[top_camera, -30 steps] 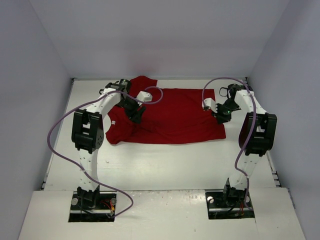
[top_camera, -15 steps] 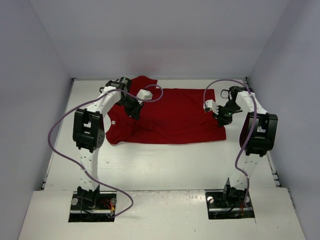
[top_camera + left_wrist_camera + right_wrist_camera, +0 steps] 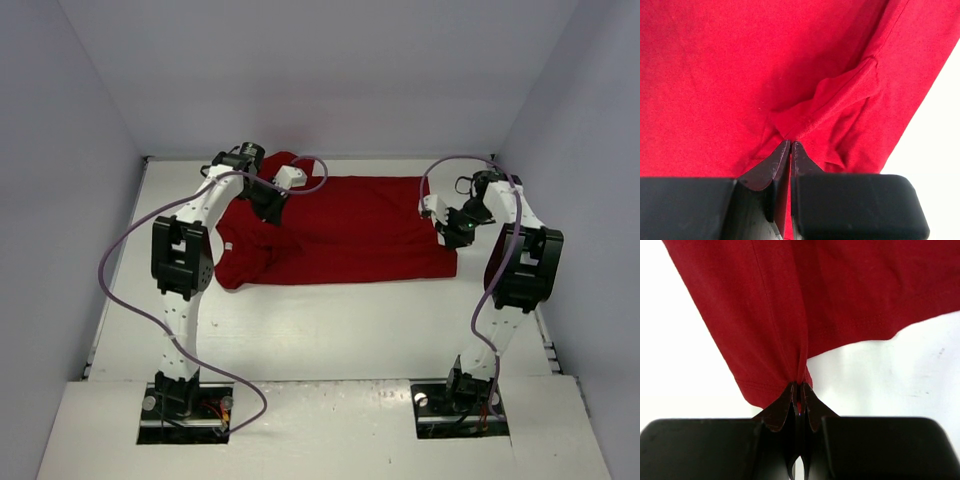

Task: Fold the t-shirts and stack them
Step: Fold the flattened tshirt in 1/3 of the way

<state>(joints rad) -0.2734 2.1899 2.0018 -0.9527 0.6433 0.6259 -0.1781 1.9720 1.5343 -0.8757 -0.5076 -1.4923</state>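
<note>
A single dark red t-shirt point(image 3: 350, 232) lies spread on the far half of the white tabletop point(image 3: 330, 320), reaching from the left arm across to the right arm. Its sleeves are on the left side, one pointing to the far edge and one bunched toward the near left. Its straight bottom edge is on the right.

The left fingers point(image 3: 271, 210) are over the left part of the shirt, about midway between its far and near edges. In the left wrist view the left fingers point(image 3: 785, 152) are clenched tip to tip with a pinch of red cloth point(image 3: 765, 75) caught between them. A raised ridge of fabric with a stitched edge runs from the tips up and to the right, and small creases fan out around it. A strip of bare tabletop shows at the right edge of that view.

The right fingers point(image 3: 462, 238) are at the right end of the shirt, close to its near-right corner. In the right wrist view the right fingers point(image 3: 791, 401) are pressed together on the cloth point(image 3: 840, 290). The fabric gathers into a narrow fold that funnels down into the tips, with its hemmed edge just to their left. White tabletop shows on both sides below the cloth.
</note>
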